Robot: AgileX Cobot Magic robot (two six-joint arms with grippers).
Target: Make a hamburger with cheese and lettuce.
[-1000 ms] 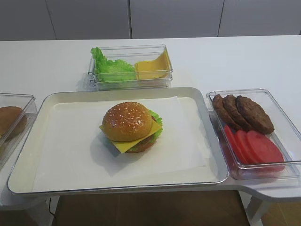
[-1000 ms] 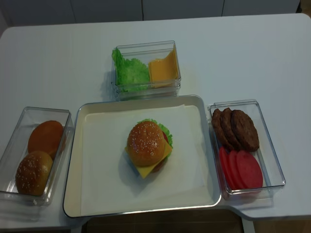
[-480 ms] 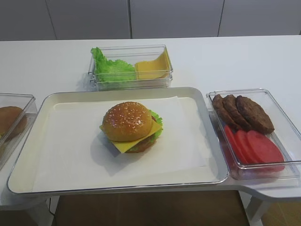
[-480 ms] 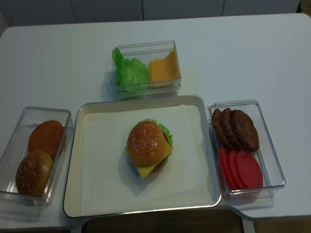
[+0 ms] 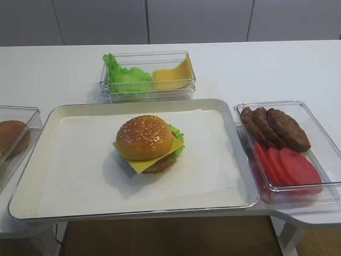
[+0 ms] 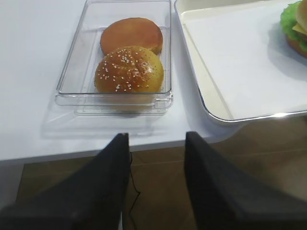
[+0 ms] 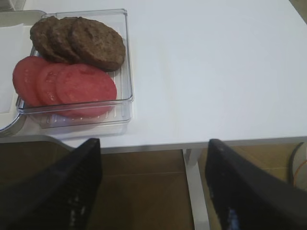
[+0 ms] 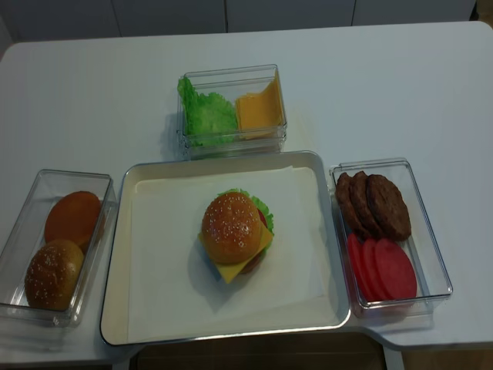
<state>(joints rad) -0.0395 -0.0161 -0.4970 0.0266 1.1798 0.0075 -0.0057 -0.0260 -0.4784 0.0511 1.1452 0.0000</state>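
Note:
The hamburger (image 5: 146,141) (image 8: 233,231) stands in the middle of the paper-lined tray (image 5: 53,114), with a sesame bun on top. The square yellow cheese (image 5: 143,164) sticks out under the bun at the front. The frilly green lettuce (image 5: 178,136) shows at its right rim. My left gripper (image 6: 157,135) hangs open and empty off the table's front edge, below the bun box. My right gripper (image 7: 153,142) is open and empty too, off the front edge near the patty box. Neither gripper shows in the high views.
A clear box (image 6: 71,57) left of the tray holds a sesame bun (image 6: 128,69) and a plain bun. A box (image 5: 149,93) behind the tray holds loose lettuce and cheese slices. A box (image 7: 128,57) on the right holds patties (image 7: 79,40) and tomato slices.

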